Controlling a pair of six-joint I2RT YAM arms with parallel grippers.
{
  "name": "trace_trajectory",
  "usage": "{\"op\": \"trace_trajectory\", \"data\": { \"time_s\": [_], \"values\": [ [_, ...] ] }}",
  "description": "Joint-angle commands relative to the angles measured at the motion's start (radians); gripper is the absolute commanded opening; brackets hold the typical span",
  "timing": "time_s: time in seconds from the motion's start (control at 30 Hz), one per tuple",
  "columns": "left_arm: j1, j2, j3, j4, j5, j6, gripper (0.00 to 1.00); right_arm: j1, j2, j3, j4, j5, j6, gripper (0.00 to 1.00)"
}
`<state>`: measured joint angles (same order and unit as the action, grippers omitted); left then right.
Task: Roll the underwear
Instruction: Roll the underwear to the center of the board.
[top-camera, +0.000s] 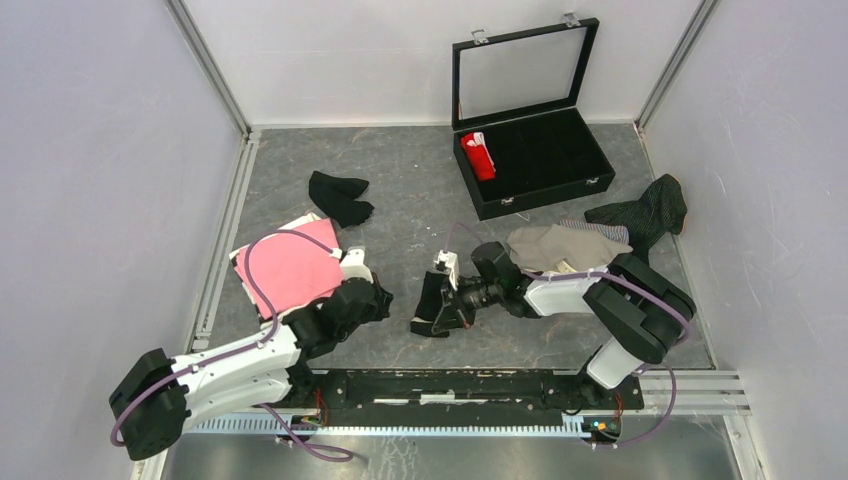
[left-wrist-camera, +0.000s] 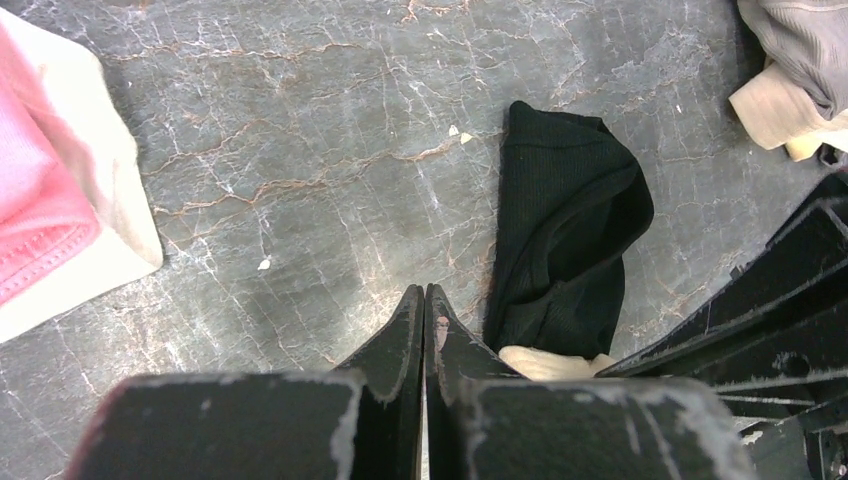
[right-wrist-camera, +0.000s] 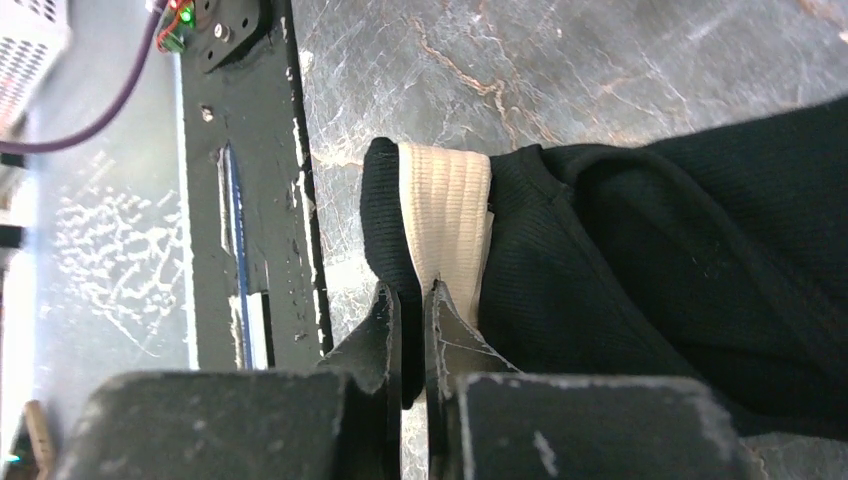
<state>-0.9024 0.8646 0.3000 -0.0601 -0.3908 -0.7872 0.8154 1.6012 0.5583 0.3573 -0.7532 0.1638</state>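
Right wrist shows cream waistband (right-wrist-camera: 445, 215) of crumpled black underwear (right-wrist-camera: 650, 260) pinched in right gripper (right-wrist-camera: 410, 292); left gripper (left-wrist-camera: 423, 292) clenched, empty.

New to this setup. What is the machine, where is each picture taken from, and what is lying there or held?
Two robot arms work over a grey table. One picture looks down from above; the others come from each wrist. The right tool pinches the cream waistband of black underwear. The left tool is shut, empty. Around lie a pink garment, a beige garment, a pinstriped garment and another black garment; a red roll sits in the open case.
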Motion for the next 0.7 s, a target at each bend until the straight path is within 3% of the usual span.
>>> {"op": "trace_trajectory", "data": {
  "time_s": [0.0,0.67],
  "values": [
    [0.005,-0.012,-0.011,0.022,-0.002,0.015,0.02,-0.064,0.059,-0.045,-0.041,-0.002,0.121,0.0],
    [0.005,0.027,-0.025,0.169,0.158,0.091,0.02,-0.156,0.146,0.035,-0.161,0.101,0.088,0.0]
  ]
}}
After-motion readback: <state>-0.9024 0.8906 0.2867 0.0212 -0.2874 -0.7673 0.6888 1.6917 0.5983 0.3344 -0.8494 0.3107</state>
